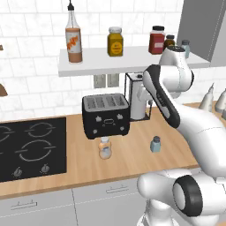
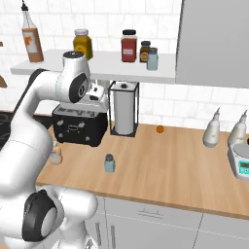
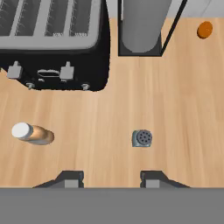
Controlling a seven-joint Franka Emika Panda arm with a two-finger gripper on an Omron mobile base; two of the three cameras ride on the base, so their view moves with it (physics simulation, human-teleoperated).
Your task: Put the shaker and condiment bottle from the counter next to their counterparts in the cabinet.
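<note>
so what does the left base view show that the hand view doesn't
Left base view alone: the black hob, the cabinet shelf with the tall sauce bottle, a yellow jar, a red jar and a second small shaker.

Hand view alone: the small orange ball on the counter, the holes in the shaker cap, and the claw with its tips apart above the wood.

Shared: the toaster, the paper towel holder, the condiment bottle, the shaker, the counter.
</note>
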